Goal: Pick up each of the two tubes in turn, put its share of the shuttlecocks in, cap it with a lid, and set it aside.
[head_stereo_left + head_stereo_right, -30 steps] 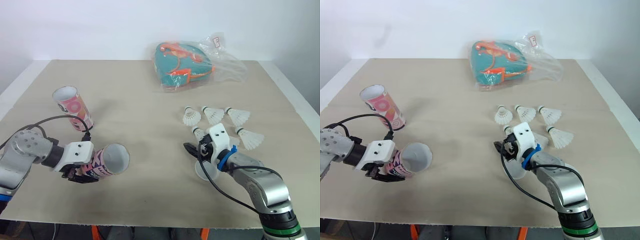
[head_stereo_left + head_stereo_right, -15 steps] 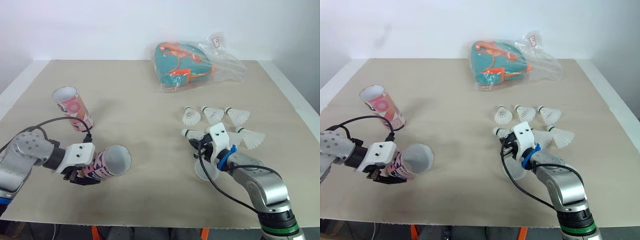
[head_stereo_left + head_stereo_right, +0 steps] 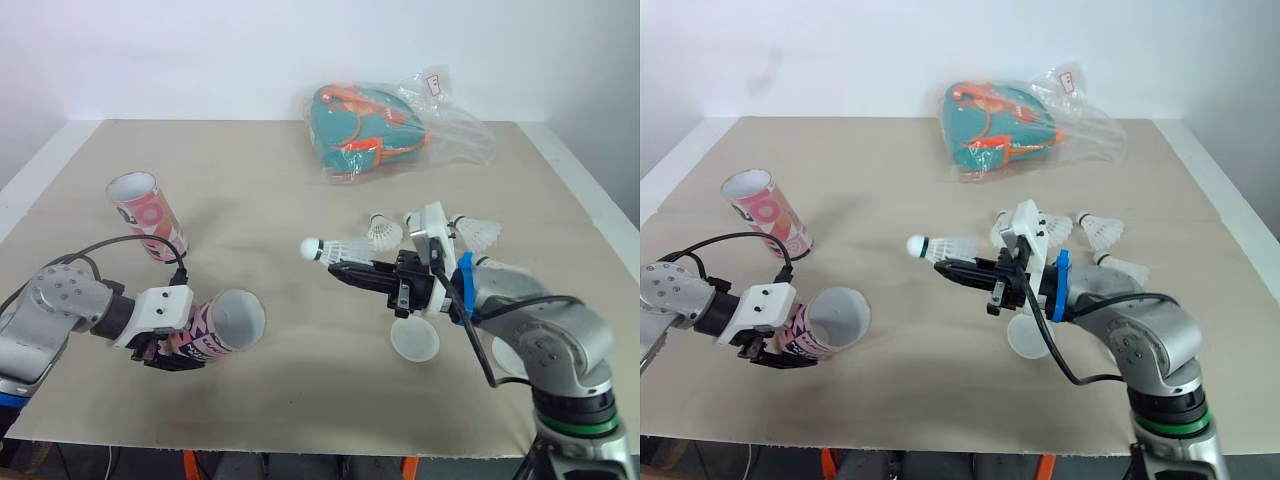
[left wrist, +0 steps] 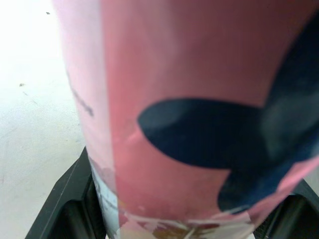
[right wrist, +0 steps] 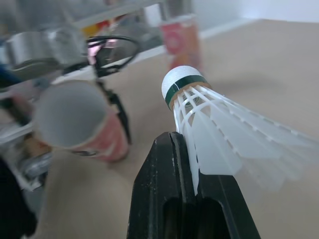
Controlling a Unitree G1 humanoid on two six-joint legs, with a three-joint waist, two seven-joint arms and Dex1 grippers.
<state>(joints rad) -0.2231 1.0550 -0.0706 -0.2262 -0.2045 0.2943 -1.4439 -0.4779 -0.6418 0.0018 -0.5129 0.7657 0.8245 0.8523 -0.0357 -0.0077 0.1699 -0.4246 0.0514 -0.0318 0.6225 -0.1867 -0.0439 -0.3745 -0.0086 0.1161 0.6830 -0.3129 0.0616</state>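
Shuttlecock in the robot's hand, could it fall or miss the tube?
The right hand pinches the shuttlecock by its feather skirt, so it could slip or twist. The tube in the left hand is tilted, its mouth apart from the cork, so a misaimed push may hit the rim.

- held tube (image 4: 189,124): both ends cut off in the left wrist view; print too close to make out
- left gripper (image 3: 168,352): fingers (image 4: 65,209) mostly hidden under the held tube, showing as black stubs at either side
- held shuttlecock (image 5: 219,124): skirt cut off by the edge of the right wrist view; lower feathers hidden inside the right gripper (image 3: 345,268)
- loose shuttlecocks (image 3: 383,231): partly behind the right gripper's body; count cannot be told
- lid (image 3: 415,342): far rim hidden under the right gripper
- bag (image 3: 390,120): label (image 3: 433,82) too small to read
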